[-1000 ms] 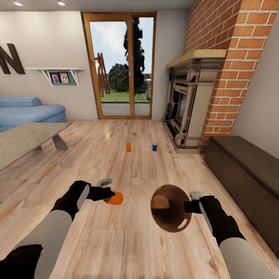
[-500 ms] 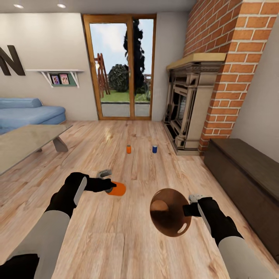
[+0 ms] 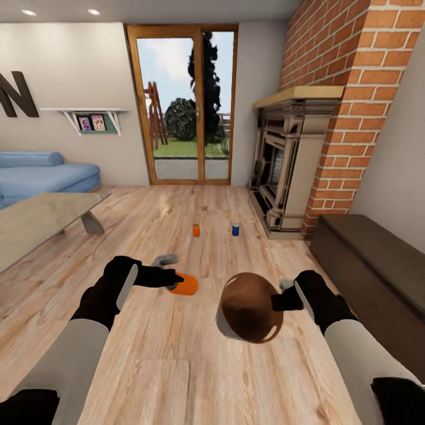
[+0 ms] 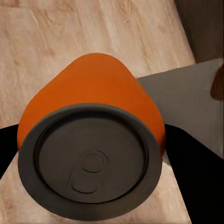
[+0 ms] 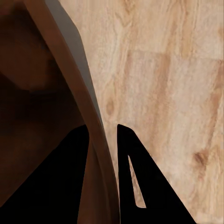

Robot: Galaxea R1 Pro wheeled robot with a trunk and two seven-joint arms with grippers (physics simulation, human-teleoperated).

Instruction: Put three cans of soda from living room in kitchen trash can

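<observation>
My left gripper [image 3: 175,282] is shut on an orange can of soda [image 3: 186,284], held sideways above the wood floor; the left wrist view shows its dark lid [image 4: 91,161] close up between the fingers. My right gripper [image 3: 282,297] is shut on the rim of the tash can [image 3: 248,307], tilted so its brown inside faces the camera; that rim [image 5: 95,135] runs between the fingers in the right wrist view. The held can is just left of the bin's mouth. Farther off on the floor stand another orange can [image 3: 196,229] and a blue can [image 3: 235,229].
This is the living room: a glass coffee table [image 3: 41,215] and light-blue sofa [image 3: 41,174] at left, a brick fireplace [image 3: 289,171] and a dark low bench [image 3: 378,260] at right, and wood-framed glass doors [image 3: 186,100] ahead.
My left gripper has carried the orange can up and to the right. The right gripper has brought the tash can leftward toward it, narrowing the gap between them. The view has shifted slightly.
</observation>
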